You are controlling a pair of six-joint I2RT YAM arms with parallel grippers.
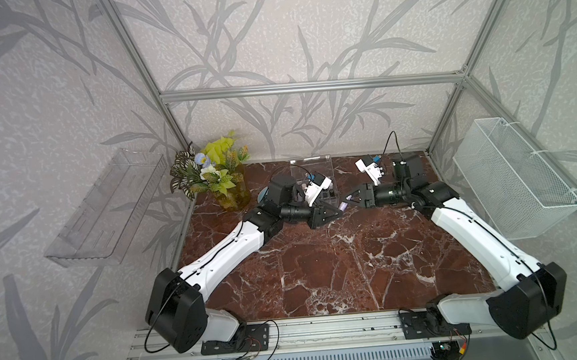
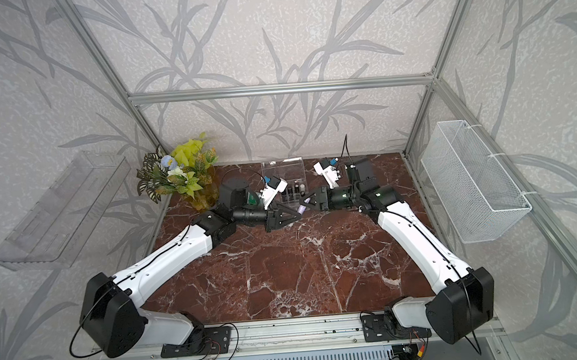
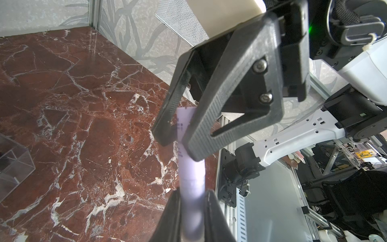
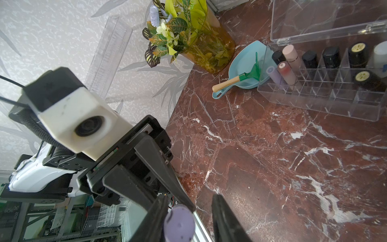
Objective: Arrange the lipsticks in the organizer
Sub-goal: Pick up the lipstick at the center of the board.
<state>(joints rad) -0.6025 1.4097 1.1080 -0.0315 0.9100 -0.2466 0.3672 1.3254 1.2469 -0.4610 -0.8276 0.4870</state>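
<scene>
Nearest to us, the left gripper [image 3: 191,220] is clamped on one end of a lilac lipstick [image 3: 191,174], holding it in the air above the table [image 1: 321,272], just in front of the organizer [image 4: 314,106]. The right gripper [image 4: 194,221] faces it with its jaws set narrow about the tube's free end. Its wrist view shows a gap on one side, so we judge it has no grip yet, though we cannot tell whether the opposite finger touches. We take the tube to be light, stiff, smooth plastic, round enough to roll or slide between flat pads. We would grasp it across the bare length between the two tools, square to its axis, and not at the very tip. Below lies polished red-brown marble with white veins, hard and slick, where a dropped tube would probably roll. Beyond, the organizer stands with its lid [image 4: 314,21] swung open and several lipsticks [image 4: 330,56] upright in the rows nearest the lid: dark, pink, one lilac. The front cells are empty. Just beside it lie a blue dustpan [image 4: 243,69] with a green rake [image 4: 252,72] and a vase [image 4: 211,54] of foliage. Farther out, leaf-patterned walls carry a wire basket [image 1: 516,178] and a clear tray [image 1: 108,207].
</scene>
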